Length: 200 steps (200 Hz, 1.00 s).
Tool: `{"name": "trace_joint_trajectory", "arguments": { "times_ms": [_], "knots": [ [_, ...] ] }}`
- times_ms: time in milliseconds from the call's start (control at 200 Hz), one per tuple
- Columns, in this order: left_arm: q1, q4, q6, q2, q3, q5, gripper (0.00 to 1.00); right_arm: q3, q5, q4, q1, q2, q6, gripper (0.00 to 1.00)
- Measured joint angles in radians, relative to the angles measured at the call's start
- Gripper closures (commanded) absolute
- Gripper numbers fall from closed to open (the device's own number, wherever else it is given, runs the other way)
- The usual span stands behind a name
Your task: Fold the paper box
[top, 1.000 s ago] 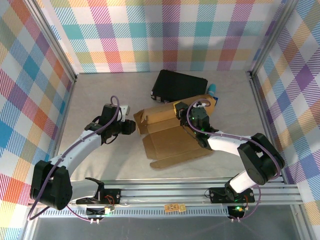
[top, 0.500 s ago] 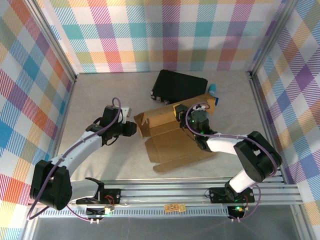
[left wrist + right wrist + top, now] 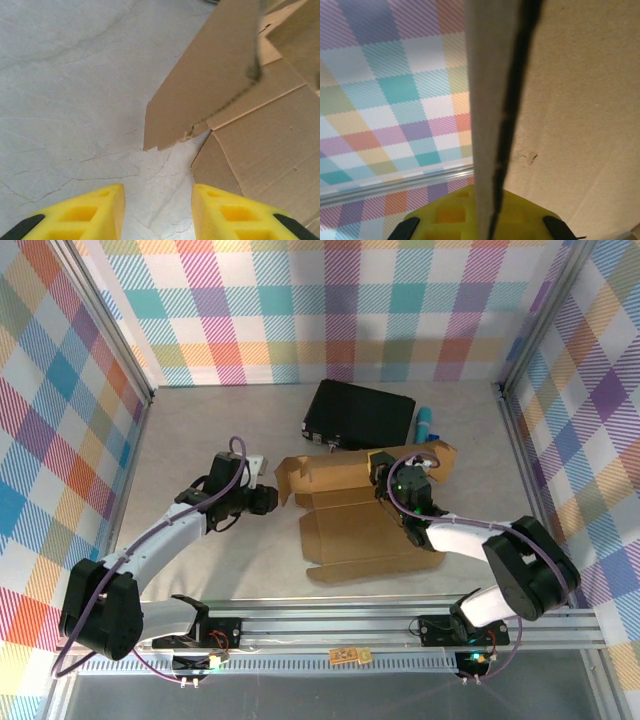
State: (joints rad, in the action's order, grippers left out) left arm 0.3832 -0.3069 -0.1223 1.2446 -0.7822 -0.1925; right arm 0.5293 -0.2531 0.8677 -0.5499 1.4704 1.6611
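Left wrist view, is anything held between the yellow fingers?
No, the left fingers stand apart over bare table, with a flap of the paper box ahead of them.

Pastel plaid walls (image 3: 340, 300) on three sides, pale grey marbled tabletop (image 3: 180, 430), aluminium rail (image 3: 400, 625) along the near edge.

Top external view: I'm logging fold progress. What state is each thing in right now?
paper box: partly folded, base flat on the table, rear panel and side flaps raised.
black case: closed, lying flat behind the box.
left gripper: open, empty, beside the box's left flap.
right gripper: shut on the paper box's raised panel.
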Motion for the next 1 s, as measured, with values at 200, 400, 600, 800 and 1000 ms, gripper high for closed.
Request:
{"name": "trace_joint_trajectory", "arguments": {
  "times_ms": [200, 400, 600, 800, 1000],
  "knots": [
    [0.008, 0.0, -0.011, 0.009, 0.0, 0.0, 0.6, -0.012, 0.0, 0.097, 0.015, 0.056, 0.008, 1.0],
    [0.009, 0.0, 0.005, 0.047, -0.007, 0.016, 0.6, -0.018, 0.003, 0.111, 0.015, 0.06, 0.014, 1.0],
    [0.009, 0.043, 0.042, 0.144, -0.066, 0.027, 0.61, -0.018, 0.015, 0.11, 0.028, 0.06, 0.014, 1.0],
    [0.009, 0.083, 0.05, 0.201, -0.118, 0.019, 0.62, 0.004, 0.045, 0.107, 0.047, 0.061, 0.013, 1.0],
    [0.009, 0.104, 0.051, 0.202, -0.145, 0.018, 0.61, 0.023, 0.102, 0.185, 0.085, 0.104, 0.005, 1.0]
  ]
}}
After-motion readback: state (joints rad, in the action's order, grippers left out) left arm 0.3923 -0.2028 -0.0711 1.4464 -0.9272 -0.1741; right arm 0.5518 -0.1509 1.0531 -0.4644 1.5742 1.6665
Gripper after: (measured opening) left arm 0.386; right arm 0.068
